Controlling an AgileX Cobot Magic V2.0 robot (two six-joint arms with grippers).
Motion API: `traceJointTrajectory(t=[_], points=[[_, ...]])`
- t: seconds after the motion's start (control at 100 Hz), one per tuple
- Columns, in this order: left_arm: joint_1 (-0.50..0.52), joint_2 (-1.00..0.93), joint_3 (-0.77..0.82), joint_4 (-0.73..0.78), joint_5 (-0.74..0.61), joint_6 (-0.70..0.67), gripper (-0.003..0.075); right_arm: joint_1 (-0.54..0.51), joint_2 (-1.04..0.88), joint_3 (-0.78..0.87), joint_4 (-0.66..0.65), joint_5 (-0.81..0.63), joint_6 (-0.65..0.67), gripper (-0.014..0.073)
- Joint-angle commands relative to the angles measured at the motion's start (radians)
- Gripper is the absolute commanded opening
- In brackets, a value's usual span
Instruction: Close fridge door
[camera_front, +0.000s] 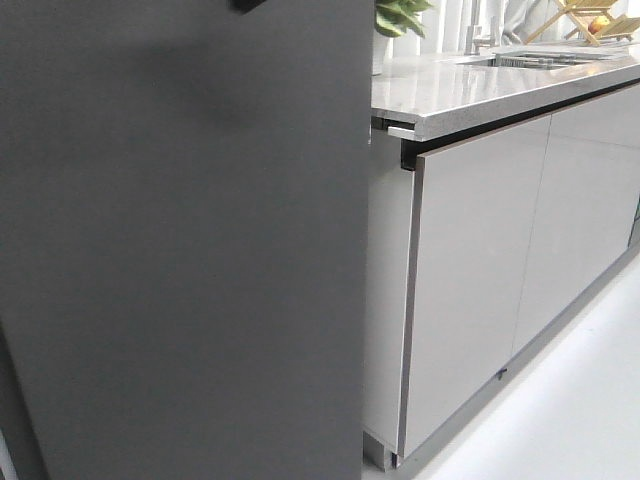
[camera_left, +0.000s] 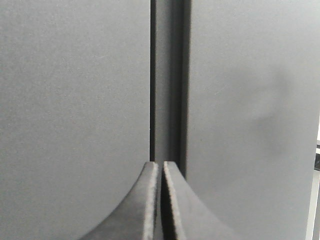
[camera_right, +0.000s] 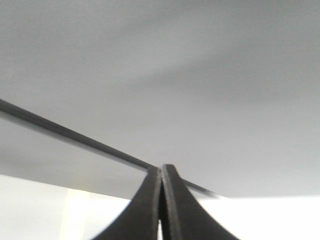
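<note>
The fridge door (camera_front: 190, 250) fills the left of the front view as a matte dark grey face; no white lining shows. In the left wrist view this door (camera_left: 250, 100) stands slightly proud of a matching dark grey panel (camera_left: 75, 100), with a narrow shadowed gap (camera_left: 167, 75) between them. My left gripper (camera_left: 160, 163) is shut with nothing in it, tips pointing at that gap; whether they touch is unclear. My right gripper (camera_right: 162, 167) is also shut and empty, facing a glossy light grey front. Just a dark gripper tip shows at the top edge of the front view.
Glossy light grey cabinet fronts (camera_front: 480, 270) run to the right of the door under a speckled stone countertop (camera_front: 480, 85) with a sink (camera_front: 530, 58) and a plant (camera_front: 400, 18). A dark seam (camera_right: 75, 135) crosses the grey front. White floor (camera_front: 570, 400) lies at the lower right.
</note>
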Motion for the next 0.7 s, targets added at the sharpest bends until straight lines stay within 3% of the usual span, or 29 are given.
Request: traceJointTrajectory(t=[0.0,0.25,0.55,0.69], points=[[-0.003,-0.010,0.035,-0.004,-0.072,-0.002,-0.0020,-0.006,-0.127,-0.033,-0.143,-0.003,0.106,-0.0073],[-0.003,-0.010,0.035,-0.004,-0.072,-0.002,-0.0020,-0.006,-0.342,-0.033,-0.416,0.112,0.224,-0.0073],[-0.003,-0.010,0.035,-0.004,-0.072,-0.002,-0.0020,-0.006,-0.494,-0.033,-0.489,0.268,0.226,-0.0073],[-0.003,-0.010,0.035,-0.004,-0.072,-0.002,-0.0020,-0.006,-0.547,-0.033,-0.532,0.277,0.311,-0.0073]])
